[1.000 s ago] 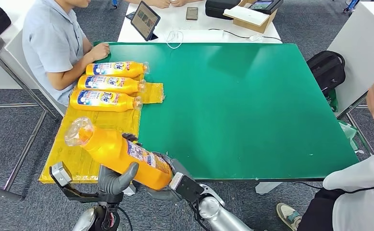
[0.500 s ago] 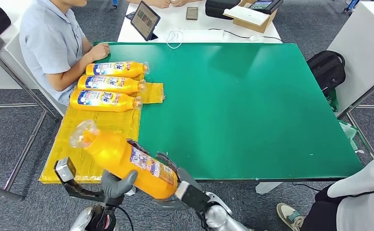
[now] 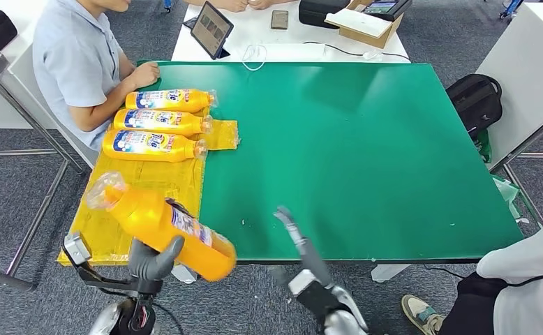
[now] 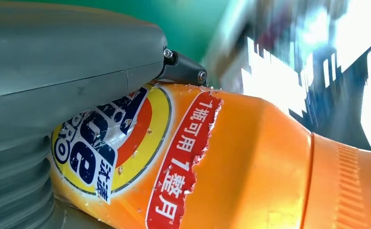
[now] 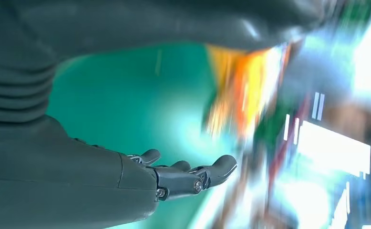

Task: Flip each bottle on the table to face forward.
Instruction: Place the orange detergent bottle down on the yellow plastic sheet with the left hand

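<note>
Looking down from the head view, an orange bottle (image 3: 160, 229) is seen gripped in the left hand (image 3: 151, 259) above the near left corner of the green table (image 3: 366, 160), its clear cap end raised and tilted away over the yellow mat (image 3: 143, 183). The thumb is wrapped over the lower body of the bottle, a hold that is judged to leave the label free to be turned upward. Three more bottles (image 3: 158, 123) lie side by side at the far end of the mat, labels up and caps toward the table's middle, so they are taken as already facing forward; the held one appears to be the last. A seated person (image 3: 80, 63) rests a hand just beside the farthest bottle. The right hand (image 3: 298, 241) is held over the near table edge, fingers extended and holding nothing.

In the left wrist view, the bottle (image 4: 250, 162) is pressed against the grey hand (image 4: 55, 81), and its torn label is partly covered by the palm and index finger. The grip is firm, though the other fingers cannot be made out.

In the right wrist view, the right hand (image 5: 126, 171) is shown with its dark fingers (image 5: 193, 175) spread and empty above the green surface; the rest is blurred.
</note>
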Available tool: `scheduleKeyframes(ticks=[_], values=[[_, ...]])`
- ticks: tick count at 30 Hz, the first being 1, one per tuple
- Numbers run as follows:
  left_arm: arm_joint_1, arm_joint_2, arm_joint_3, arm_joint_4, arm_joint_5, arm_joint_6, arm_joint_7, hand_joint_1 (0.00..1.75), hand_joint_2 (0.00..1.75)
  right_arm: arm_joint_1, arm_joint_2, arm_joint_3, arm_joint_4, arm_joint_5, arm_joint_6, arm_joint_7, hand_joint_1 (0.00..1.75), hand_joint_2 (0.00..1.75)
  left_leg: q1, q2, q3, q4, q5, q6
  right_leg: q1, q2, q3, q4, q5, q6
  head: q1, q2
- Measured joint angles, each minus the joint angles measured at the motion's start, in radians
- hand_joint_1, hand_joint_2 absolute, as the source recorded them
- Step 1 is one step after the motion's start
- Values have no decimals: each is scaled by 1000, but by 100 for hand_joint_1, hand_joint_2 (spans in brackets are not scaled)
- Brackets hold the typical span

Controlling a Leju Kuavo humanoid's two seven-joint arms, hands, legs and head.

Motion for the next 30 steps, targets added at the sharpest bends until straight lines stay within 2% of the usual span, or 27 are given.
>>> scheduleKeyframes(ticks=[2,3,4,6,10,14,17,21,25,30], values=[[-4,2,49,-19,-307,344,-77,175,175,64,-34,-59,-113,29,-240,0,0,0,0,0,-1,0,0,0,0,0,-1,0,0,0,0,0],[-11,4,61,-25,-438,470,-108,175,175,84,-39,-86,-155,46,-306,0,0,0,0,0,-1,0,0,0,0,0,-1,0,0,0,0,0],[-20,5,70,-29,-547,567,-128,175,175,102,-39,-115,-198,68,-352,0,0,0,0,0,-1,0,0,0,0,0,-1,0,0,0,0,0],[-37,7,77,-33,-694,667,-129,175,175,128,-23,-176,-277,114,-387,0,0,0,0,-1,-1,0,0,0,0,-1,-1,0,0,0,0,0],[-102,13,74,22,-1047,797,-54,175,175,145,26,-270,-385,135,-394,0,0,0,0,-1,0,0,0,0,0,-1,0,0,0,0,0,0],[-231,19,61,204,-1366,849,44,175,175,131,55,-268,-403,134,-395,1,0,0,0,-1,1,0,2,0,0,-1,1,0,1,0,0,0],[-301,22,56,327,-1438,854,70,175,175,119,71,-260,-403,136,-395,1,0,0,0,1,1,0,2,0,0,0,1,0,1,0,0,0],[-347,27,54,419,-1444,857,74,175,175,115,81,-255,-403,136,-395,1,0,0,0,0,0,0,2,0,0,0,1,1,1,1,0,0],[-373,30,50,471,-1462,859,82,175,175,111,86,-250,-403,133,-395,1,0,175,0,0,-1,0,2,0,0,0,0,0,1,1,0,0],[-462,39,44,666,-1589,862,146,175,175,90,87,-203,-364,57,-392,1,0,175,0,0,-1,0,2,0,0,0,0,0,1,1,0,0]])
